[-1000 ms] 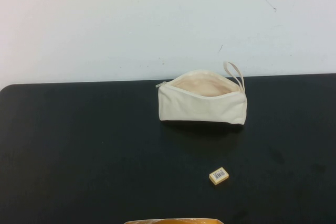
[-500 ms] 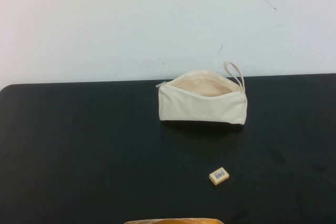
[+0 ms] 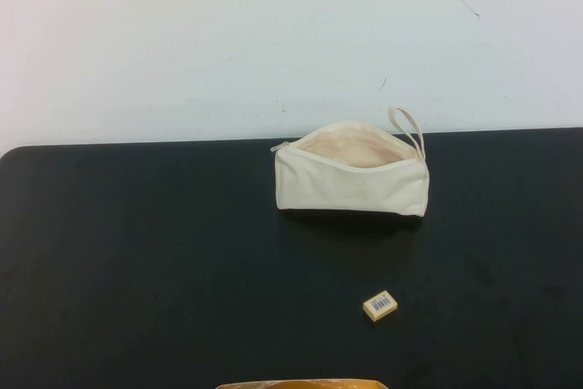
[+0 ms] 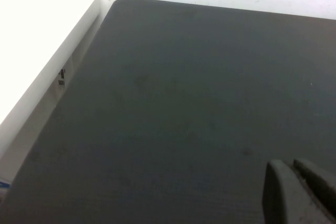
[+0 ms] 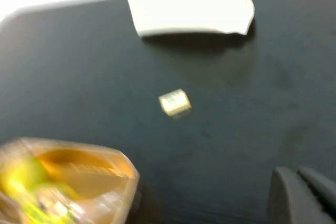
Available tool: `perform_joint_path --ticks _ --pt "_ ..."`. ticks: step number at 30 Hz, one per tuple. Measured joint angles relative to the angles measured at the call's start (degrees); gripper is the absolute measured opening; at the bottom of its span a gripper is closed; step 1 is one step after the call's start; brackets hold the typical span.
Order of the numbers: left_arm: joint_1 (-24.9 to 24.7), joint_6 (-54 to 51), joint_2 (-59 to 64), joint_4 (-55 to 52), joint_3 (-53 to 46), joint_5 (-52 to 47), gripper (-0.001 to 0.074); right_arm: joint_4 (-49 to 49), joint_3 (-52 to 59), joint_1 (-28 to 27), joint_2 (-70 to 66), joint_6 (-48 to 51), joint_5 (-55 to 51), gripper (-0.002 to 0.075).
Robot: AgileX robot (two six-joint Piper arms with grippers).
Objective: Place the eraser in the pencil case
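The cream pencil case (image 3: 351, 175) lies unzipped at the back of the black table, its beige lining showing and its loop strap (image 3: 407, 127) at the right end. The tan eraser (image 3: 380, 305) with a barcode label lies on the table in front of it, apart from it. Both also show in the right wrist view: the case (image 5: 190, 6) and the eraser (image 5: 174, 103). My right gripper (image 5: 300, 181) is shut and empty, well short of the eraser. My left gripper (image 4: 294, 172) is shut and empty over bare table at the left side. Neither gripper shows in the high view.
An open orange-lined container with things in it stands at the table's front edge, also in the right wrist view (image 5: 63, 179). A white wall (image 3: 273, 34) stands behind the table. The table's rounded left back corner (image 4: 118, 1) shows in the left wrist view.
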State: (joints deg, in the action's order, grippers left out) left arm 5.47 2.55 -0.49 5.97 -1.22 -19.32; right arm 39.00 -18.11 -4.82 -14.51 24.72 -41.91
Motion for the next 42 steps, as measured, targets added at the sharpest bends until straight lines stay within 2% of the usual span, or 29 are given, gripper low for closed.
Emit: perform_joint_path --ticks 3,4,9,14,18,23,28,33,36,37,42 --pt "0.0 0.0 0.0 0.0 0.0 0.0 -0.0001 -7.8 -9.3 0.2 -7.7 2.7 -4.9 -0.0001" --pt "0.0 0.0 0.0 0.0 0.0 0.0 -0.0001 -13.2 -15.4 0.4 -12.6 3.2 -7.8 -0.0001" --pt "0.0 0.0 0.0 0.0 0.0 0.0 -0.0001 -20.8 -26.7 2.8 -24.4 3.3 -14.6 -0.0001" --pt "0.0 0.0 0.0 0.0 0.0 0.0 -0.0001 -34.8 -35.1 12.4 -36.7 -1.4 -22.9 -0.0001" --pt "0.0 0.0 0.0 0.0 0.0 0.0 -0.0001 -41.9 -39.9 19.8 -48.3 -4.9 -27.6 -0.0001" --pt "0.0 0.0 0.0 0.0 0.0 0.0 -0.0001 -42.7 -46.3 25.1 -62.0 -6.8 -27.6 -0.0001" --pt "0.0 0.0 0.0 0.0 0.0 0.0 -0.0001 -37.3 -52.1 28.1 -71.8 -6.3 -27.3 -0.0001" --pt "0.0 0.0 0.0 0.0 0.0 0.0 -0.0001 -32.4 -54.5 31.5 -77.8 -5.8 -20.2 0.0003" --pt "0.0 0.0 0.0 0.0 0.0 0.0 -0.0001 -30.4 -55.4 33.4 -80.8 -5.7 -17.2 0.0059" --pt "0.0 0.0 0.0 0.0 0.0 0.0 -0.0001 -30.0 -55.6 33.9 -81.9 -5.7 -16.3 0.0099" --pt "0.0 0.0 0.0 0.0 0.0 0.0 -0.0001 -29.2 -56.2 35.9 -86.4 -5.7 -11.0 0.04"
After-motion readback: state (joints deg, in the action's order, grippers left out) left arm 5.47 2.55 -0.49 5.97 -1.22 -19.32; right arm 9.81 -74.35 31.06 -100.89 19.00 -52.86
